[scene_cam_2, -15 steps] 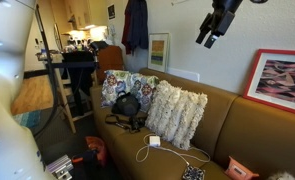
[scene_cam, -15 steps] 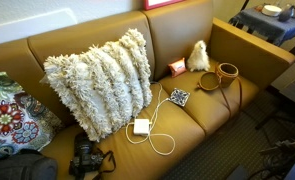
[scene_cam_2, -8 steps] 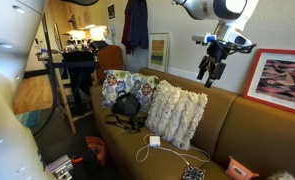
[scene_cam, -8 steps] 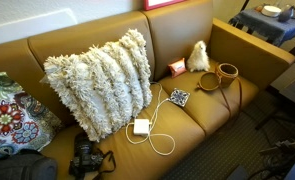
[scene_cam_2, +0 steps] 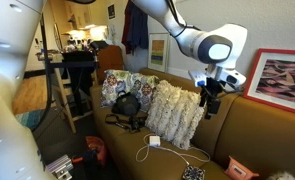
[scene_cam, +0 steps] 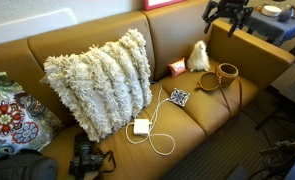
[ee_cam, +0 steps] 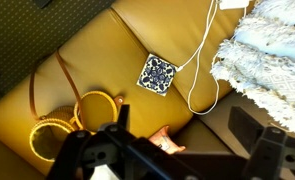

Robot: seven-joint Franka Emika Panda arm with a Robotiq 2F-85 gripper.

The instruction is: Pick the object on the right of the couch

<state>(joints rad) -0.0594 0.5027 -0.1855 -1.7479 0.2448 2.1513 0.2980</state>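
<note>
Currently in approach phase: gripper (scene_cam: pixel 227 14) spread and empty, high above the couch (scene_cam: pixel 87 30), basket (scene_cam: pixel 228 72) on the right seat cushion near the fluffy toy (scene_cam: pixel 197 55); next, descend and centre over its rim

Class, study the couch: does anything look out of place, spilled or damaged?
Nothing spilled or damaged. A white charger lies on the couch seat with its cable trailing loose, and a black camera sits at the seat's front edge.

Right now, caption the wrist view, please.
Open gripper hovers over the couch, above woven basket, patterned coaster and white cable.
</note>
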